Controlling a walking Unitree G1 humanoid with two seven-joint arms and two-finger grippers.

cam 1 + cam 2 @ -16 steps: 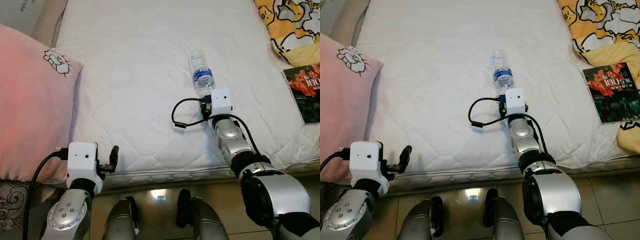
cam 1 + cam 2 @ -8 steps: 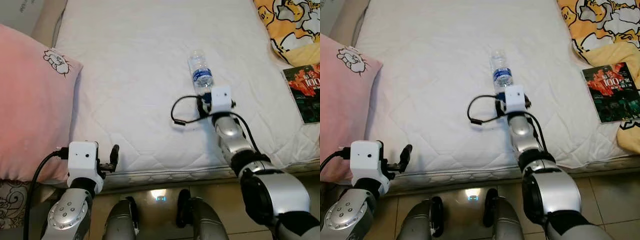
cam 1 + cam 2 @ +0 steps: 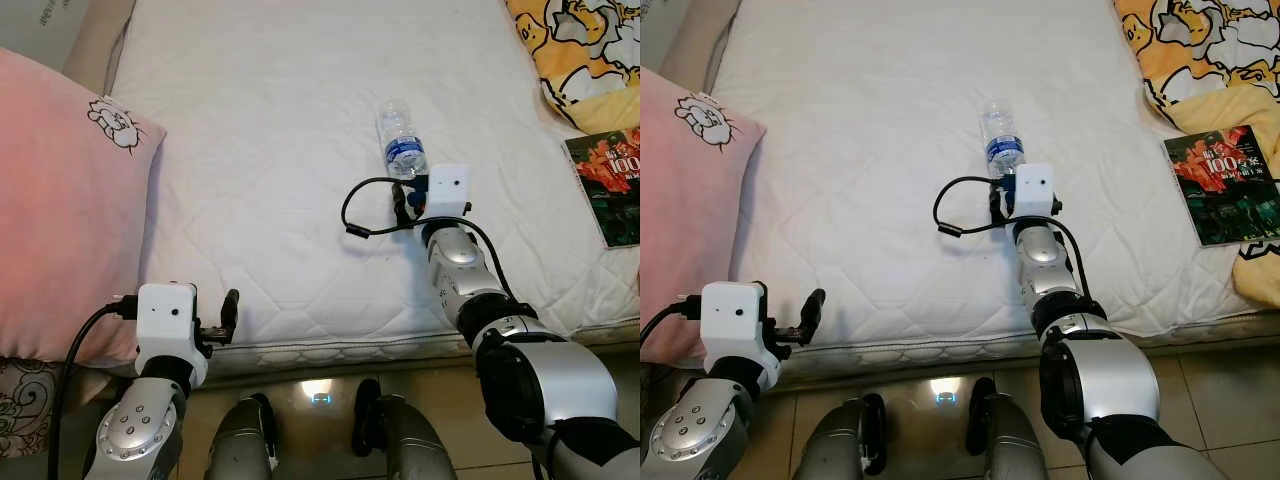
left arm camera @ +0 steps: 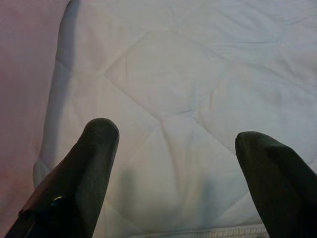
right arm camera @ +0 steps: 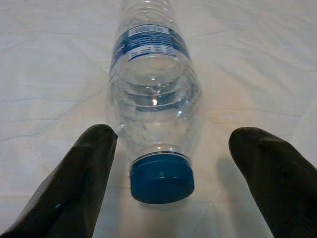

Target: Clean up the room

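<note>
A clear plastic water bottle with a blue label and blue cap lies on its side on the white mattress, cap end pointing toward me. My right gripper is open, its two black fingers spread either side of the cap without touching it. In the head views the right wrist camera box sits just below the bottle and hides part of the gripper. My left gripper is open over the mattress's near left corner, beside the pink pillow, holding nothing.
A book with a red and dark cover lies at the right edge of the bed, below a yellow cartoon-print blanket. The mattress's front edge runs just ahead of my legs. A black cable loops from the right wrist.
My right arm has pushed forward toward the bottle, its wrist camera now closer to the bottle's cap end. The left arm and the bottle have stayed put.
</note>
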